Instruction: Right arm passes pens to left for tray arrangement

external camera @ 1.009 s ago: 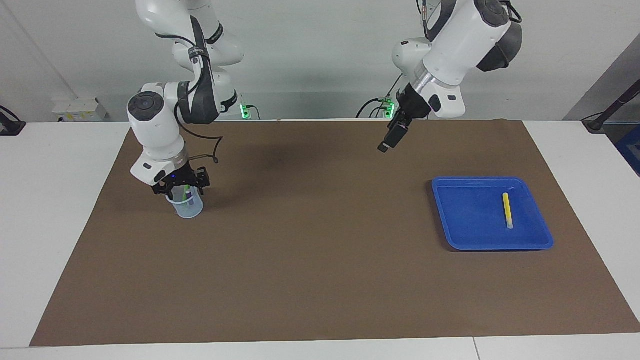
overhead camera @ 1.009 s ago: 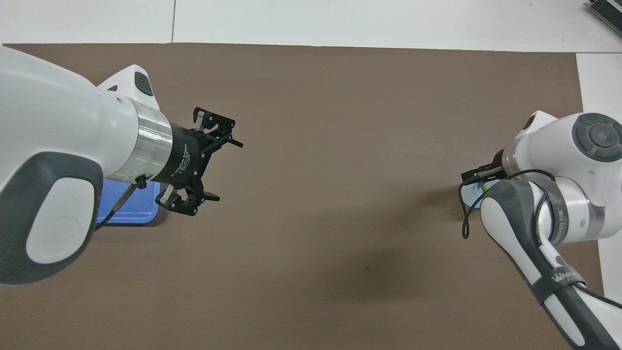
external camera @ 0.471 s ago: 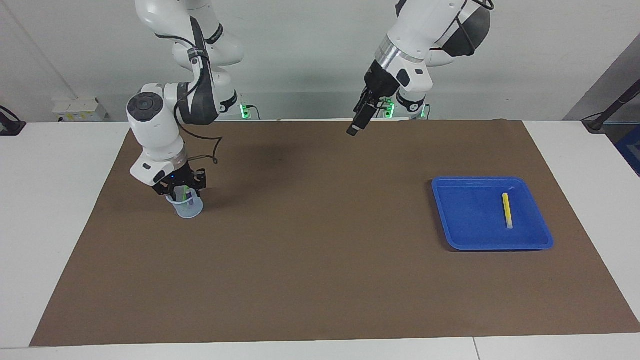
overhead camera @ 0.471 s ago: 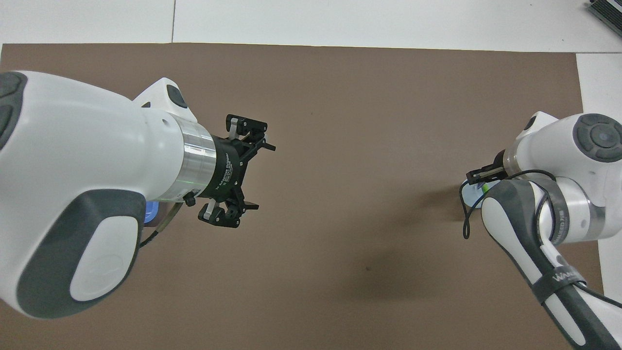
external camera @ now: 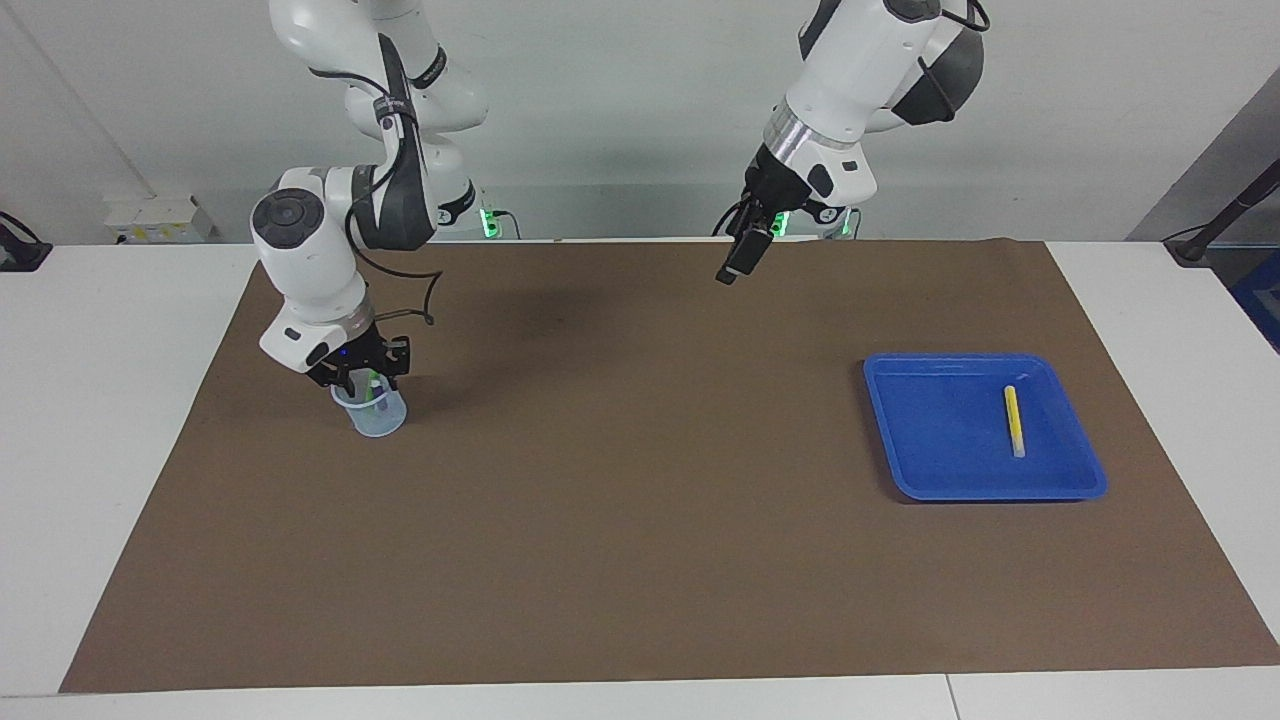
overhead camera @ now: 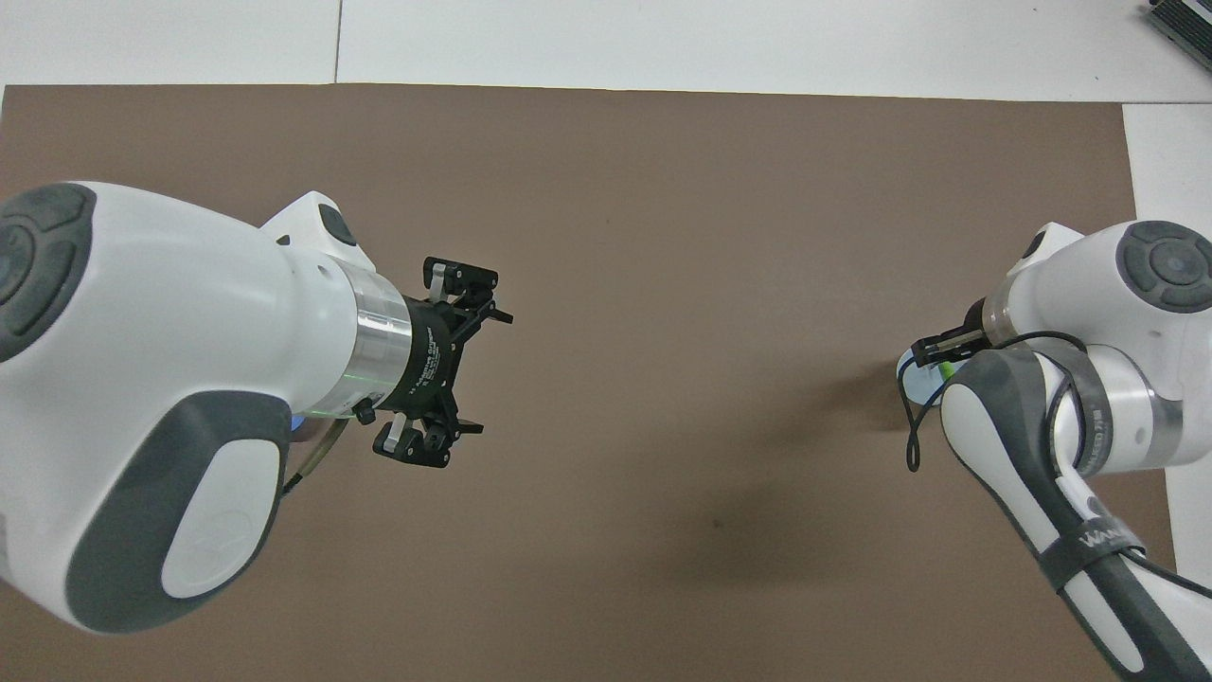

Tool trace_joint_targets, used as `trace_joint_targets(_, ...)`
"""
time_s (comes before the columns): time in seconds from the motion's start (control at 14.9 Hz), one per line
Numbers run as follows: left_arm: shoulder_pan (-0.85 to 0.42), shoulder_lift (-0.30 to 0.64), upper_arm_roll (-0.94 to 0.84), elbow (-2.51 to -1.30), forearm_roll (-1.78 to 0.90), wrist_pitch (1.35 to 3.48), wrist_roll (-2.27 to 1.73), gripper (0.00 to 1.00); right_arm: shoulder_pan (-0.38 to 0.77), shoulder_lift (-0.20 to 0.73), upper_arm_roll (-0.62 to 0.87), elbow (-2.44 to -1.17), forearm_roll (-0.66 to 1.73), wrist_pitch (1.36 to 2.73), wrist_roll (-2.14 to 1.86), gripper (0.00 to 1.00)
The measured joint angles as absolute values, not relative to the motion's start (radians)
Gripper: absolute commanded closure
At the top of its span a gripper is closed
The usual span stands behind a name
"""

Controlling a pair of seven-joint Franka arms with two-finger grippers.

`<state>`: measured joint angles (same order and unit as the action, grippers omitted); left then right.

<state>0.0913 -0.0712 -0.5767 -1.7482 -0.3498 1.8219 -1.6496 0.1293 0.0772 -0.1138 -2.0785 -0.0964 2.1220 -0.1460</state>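
My right gripper (external camera: 366,378) hangs in the mouth of a small translucent cup (external camera: 380,420) at the right arm's end of the mat. Its fingers are closing on the green pen (external camera: 372,381), which stands in the cup with a purple pen (external camera: 383,404) beside it. In the overhead view only a green tip (overhead camera: 944,367) shows at the cup (overhead camera: 911,377). The yellow pen (external camera: 1014,420) lies in the blue tray (external camera: 935,465) toward the left arm's end. My left gripper (external camera: 735,268) (overhead camera: 488,372) is open and holds nothing, raised over the mat's edge by the robots.
A brown mat (external camera: 640,520) covers most of the white table (external camera: 120,420). From overhead the left arm's body covers nearly all of the tray; only a blue sliver (overhead camera: 297,423) shows.
The right gripper's fingers have drawn in around the pen in the cup. The left arm has swung from beside the tray toward the middle of the mat's robot-side edge.
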Motion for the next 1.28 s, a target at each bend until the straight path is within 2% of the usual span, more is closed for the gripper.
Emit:
trace_joint_targets(0.13,0.092,-0.081,-0.575,-1.757,-0.350,1.822,-1.650,0.00,0.129,0.077,-0.114,-2.078,-0.096,2.122,-0.146,0.47)
trace_joint_targets(0.34,0.094,-0.082,-0.574,-1.760,-0.350,1.821,-1.651,0.00,0.129,0.077,-0.113,-2.071,-0.096,2.122,-0.146,0.52)
trace_joint_targets(0.47,0.095,-0.082,-0.574,-1.761,-0.350,1.821,-1.652,0.00,0.129,0.077,-0.113,-2.066,-0.096,2.122,-0.146,0.67)
trace_joint_targets(0.61,0.095,-0.082,-0.574,-1.761,-0.350,1.821,-1.652,0.00,0.129,0.077,-0.113,-2.065,-0.096,2.122,-0.146,0.75)
trace_joint_targets(0.74,0.096,-0.082,-0.573,-1.761,-0.350,1.821,-1.652,0.00,0.129,0.077,-0.113,-2.065,-0.096,2.122,-0.146,0.89)
trace_joint_targets(0.81,0.097,-0.082,-0.572,-1.761,-0.350,1.821,-1.652,0.00,0.129,0.077,-0.113,-2.065,-0.096,2.122,-0.146,0.93)
trace_joint_targets(0.94,0.102,-0.082,-0.569,-1.761,-0.350,1.821,-1.652,0.00,0.129,0.077,-0.113,-2.065,-0.096,2.120,-0.146,0.91)
trace_joint_targets(1.01,0.108,-0.082,-0.568,-1.761,-0.350,1.821,-1.652,0.00,0.129,0.077,-0.113,-2.065,-0.096,2.120,-0.146,0.87)
trace_joint_targets(1.08,0.112,-0.082,-0.568,-1.761,-0.350,1.821,-1.652,0.00,0.129,0.077,-0.113,-2.065,-0.096,2.120,-0.146,0.89)
trace_joint_targets(1.21,0.115,-0.082,-0.567,-1.762,-0.350,1.821,-1.652,0.00,0.129,0.077,-0.113,-2.065,-0.096,2.120,-0.146,1.00)
trace_joint_targets(1.28,0.115,-0.082,-0.567,-1.763,-0.350,1.821,-1.652,0.00,0.129,0.077,-0.113,-2.065,-0.096,2.120,-0.146,1.00)
